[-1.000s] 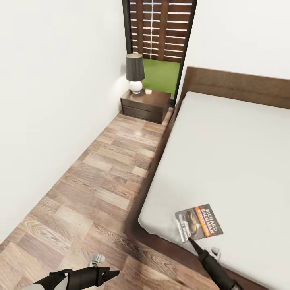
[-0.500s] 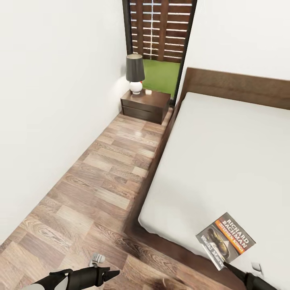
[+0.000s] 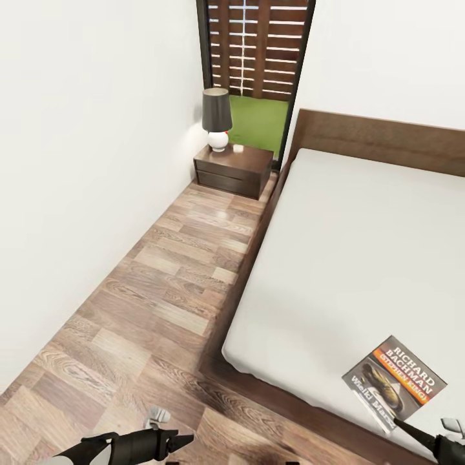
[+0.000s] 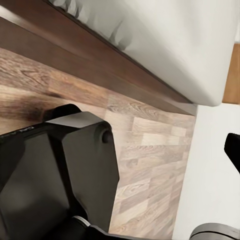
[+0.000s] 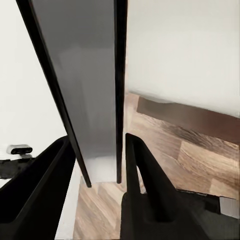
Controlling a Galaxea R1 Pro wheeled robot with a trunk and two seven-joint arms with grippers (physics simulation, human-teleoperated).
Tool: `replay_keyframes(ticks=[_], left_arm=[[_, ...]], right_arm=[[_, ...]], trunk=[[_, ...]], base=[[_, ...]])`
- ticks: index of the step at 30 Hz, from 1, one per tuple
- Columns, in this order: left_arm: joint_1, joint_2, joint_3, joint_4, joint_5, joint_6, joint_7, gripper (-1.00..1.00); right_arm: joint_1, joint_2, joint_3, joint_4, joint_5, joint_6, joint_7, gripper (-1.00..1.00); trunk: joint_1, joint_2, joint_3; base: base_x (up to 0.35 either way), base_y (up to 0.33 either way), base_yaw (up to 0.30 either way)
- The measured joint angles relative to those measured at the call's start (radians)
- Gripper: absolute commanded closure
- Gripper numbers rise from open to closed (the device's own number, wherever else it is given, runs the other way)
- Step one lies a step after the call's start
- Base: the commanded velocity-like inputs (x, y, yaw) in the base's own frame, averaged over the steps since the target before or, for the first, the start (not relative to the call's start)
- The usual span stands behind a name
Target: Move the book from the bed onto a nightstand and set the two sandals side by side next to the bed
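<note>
The book (image 3: 395, 382), dark grey with an orange band, hangs tilted over the near corner of the bed (image 3: 361, 258). My right gripper (image 3: 403, 426) is shut on its lower edge. In the right wrist view the book (image 5: 95, 90) stands edge-on between the two black fingers (image 5: 140, 170) of that gripper (image 5: 95, 165). The nightstand (image 3: 234, 169) stands at the far end of the aisle, beside the headboard. My left gripper (image 3: 184, 440) hovers low over the wood floor, and the left wrist view shows this gripper (image 4: 170, 142) open and holding nothing. The sandals are out of view.
A black-shaded lamp (image 3: 217, 116) and a small white object (image 3: 237, 147) sit on the nightstand. A wood-plank aisle (image 3: 168, 284) runs between the white wall (image 3: 84, 161) and the bed's dark frame (image 3: 258, 226). A tall window (image 3: 258, 51) lies behind the nightstand.
My right gripper has carried the book to the right, from the mattress's near edge toward the picture's lower right corner. The left arm has barely moved.
</note>
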Motion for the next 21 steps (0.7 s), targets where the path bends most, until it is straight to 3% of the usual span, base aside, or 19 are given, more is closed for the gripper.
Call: replay_keyframes(ticks=[3,5,7,11,15,21], left_arm=[[0.008,-0.001,-0.001,0.0,0.0,-0.001,0.001,-1.0],[0.01,-0.002,-0.001,-0.001,-0.001,-0.001,0.001,-1.0],[0.011,-0.002,-0.001,-0.001,-0.001,-0.001,0.001,-1.0],[0.012,-0.002,-0.001,-0.001,-0.001,-0.001,0.001,-1.0],[0.012,-0.002,-0.001,-0.002,-0.001,-0.001,0.0,-1.0],[0.012,-0.002,0.0,-0.002,-0.001,-0.001,-0.001,-1.0]], right_arm=[[-0.003,0.0,0.0,-0.07,0.012,0.074,-0.011,1.0],[-0.004,0.001,0.002,-0.118,0.039,0.116,-0.027,1.0],[-0.005,0.001,0.003,-0.179,0.092,0.195,-0.064,1.0],[-0.009,0.002,0.002,-0.355,0.183,0.378,-0.237,1.0],[-0.01,0.001,0.001,-0.47,0.199,0.455,-0.295,1.0],[-0.01,0.0,0.005,-0.528,0.206,0.474,-0.306,1.0]], trunk=[[-0.012,0.021,0.01],[-0.019,0.035,0.016],[-0.023,0.043,0.019],[-0.023,0.043,0.019],[-0.023,0.043,0.019],[-0.023,0.043,0.019]], base=[[0.0,0.0,0.0],[0.0,0.0,0.0],[0.0,0.0,0.0],[0.0,0.0,0.0],[0.0,0.0,0.0],[0.0,0.0,0.0]])
